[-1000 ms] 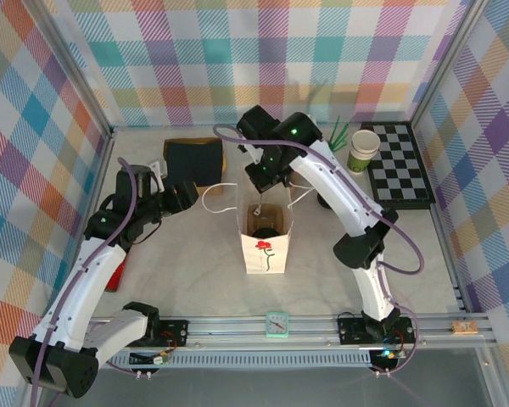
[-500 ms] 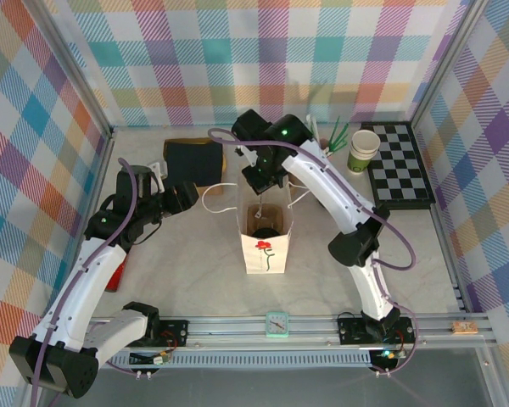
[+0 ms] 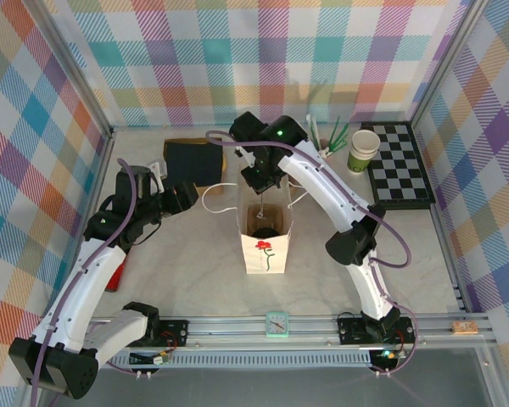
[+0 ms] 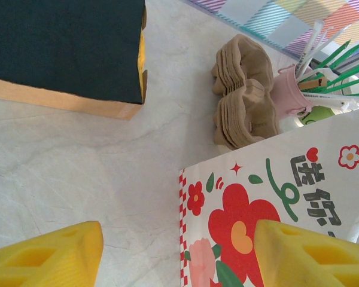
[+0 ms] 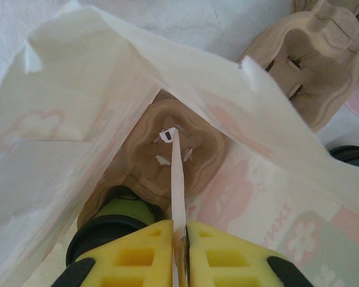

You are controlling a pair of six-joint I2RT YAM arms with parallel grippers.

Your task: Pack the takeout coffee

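Inside the white paper bag (image 3: 266,251) at the middle of the table, the takeout coffee (image 5: 110,230) sits in one pocket of a brown cardboard cup carrier (image 5: 167,149). Its black lid and a sliver of green wall show in the right wrist view. The bag's face carries large red flowers, a curling green stem, a red-and-white checked edge and a column of dark Chinese characters; the first two look like 送你, and the rest are cut off. The right gripper (image 5: 180,230) hangs over the bag's mouth with its yellow fingers pressed nearly together, pinching a thin white strip (image 5: 176,173). The left gripper (image 4: 176,251) hovers beside the bag's left face, fingers spread wide with nothing between them. The tabletop (image 3: 178,263) is pale with faint grey marbling. Behind the bag stands a stack of spare carriers (image 4: 242,89), touching a pink cup of straws (image 4: 287,95). A dark block with a yellow-tan edge (image 4: 66,48) lies at the back left, and a lidless green-and-cream cup (image 3: 364,151) stands just beside a black-and-white chessboard (image 3: 399,165) at the back right. Pastel plaid cloth (image 3: 263,59) lines all the walls. An aluminium rail (image 3: 237,325) runs along the near edge, with a small mint clock (image 3: 276,324) on it.
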